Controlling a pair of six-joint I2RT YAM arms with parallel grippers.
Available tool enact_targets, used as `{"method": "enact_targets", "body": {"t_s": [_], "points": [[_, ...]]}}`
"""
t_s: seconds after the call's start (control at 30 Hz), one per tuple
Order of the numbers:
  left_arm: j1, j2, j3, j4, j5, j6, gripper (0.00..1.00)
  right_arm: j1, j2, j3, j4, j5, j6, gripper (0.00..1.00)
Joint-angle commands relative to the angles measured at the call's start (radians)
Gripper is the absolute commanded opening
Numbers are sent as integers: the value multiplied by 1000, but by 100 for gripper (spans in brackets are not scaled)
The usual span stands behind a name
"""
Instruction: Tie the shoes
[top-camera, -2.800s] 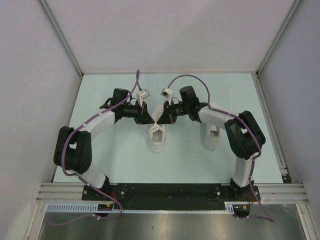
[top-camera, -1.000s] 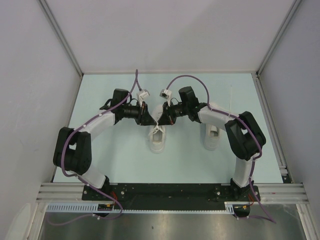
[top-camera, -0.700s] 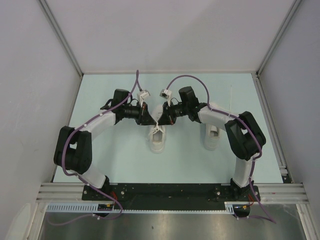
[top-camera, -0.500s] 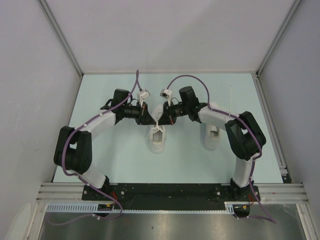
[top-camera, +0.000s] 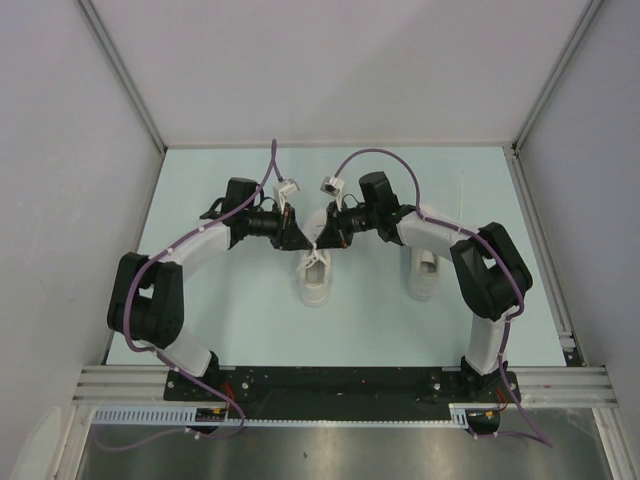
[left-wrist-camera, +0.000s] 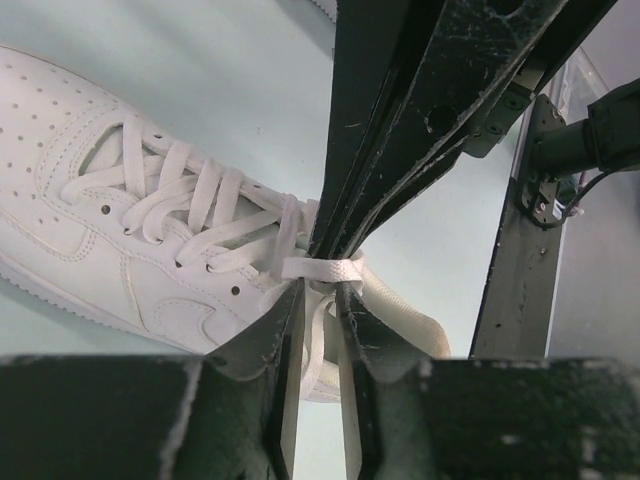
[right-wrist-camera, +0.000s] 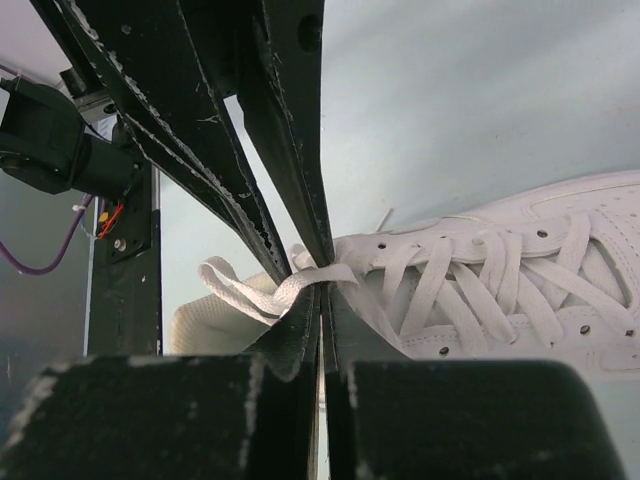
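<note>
two white shoes sit on the pale blue table (top-camera: 250, 320). the middle shoe (top-camera: 317, 275) lies between the arms, and the other shoe (top-camera: 424, 270) is well apart on its right. both claws meet over the middle shoe's top laces. the right claw (right-wrist-camera: 321, 295) is clenched on a lace (right-wrist-camera: 285, 288). the left claw (left-wrist-camera: 320, 290) has its jaws a little apart, with a lace strand in the gap.

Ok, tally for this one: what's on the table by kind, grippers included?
White sneakers: 2 (left sneaker, right sneaker)
Grippers: 2 (left gripper; right gripper, pinching the left sneaker's lace)
Total: 4
</note>
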Motion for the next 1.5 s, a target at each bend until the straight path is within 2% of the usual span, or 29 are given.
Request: {"method": "enact_targets", "body": {"t_s": [0.0,0.4,0.67,0.73,0.83,0.87,0.93,1.07,1.2,1.47], "points": [[-6,-13,34,19,15,-15,26,-1,-38,24,40,-24,3,0],[-7,-8,25,51,19,-46,41,7,-38,26,32,-30,-6,0],[-12,13,27,75,4,-90,40,7,-37,26,58,-34,24,0],[-17,15,25,77,-14,-90,38,7,-37,24,63,-37,26,0],[-18,18,31,82,-19,-90,26,4,-35,24,63,-39,31,0],[-18,18,31,75,-18,-84,18,2,-35,24,63,-39,31,0],[-17,12,31,63,-16,-69,9,2,-37,26,60,-39,28,0],[-18,-7,31,14,-8,-17,0,-9,-41,24,54,-25,23,0],[-12,-31,30,-9,-10,8,0,-30,-47,24,54,-11,21,0],[-3,-31,71,-78,-15,74,0,-59,-78,24,-3,-10,-20,9]]}}
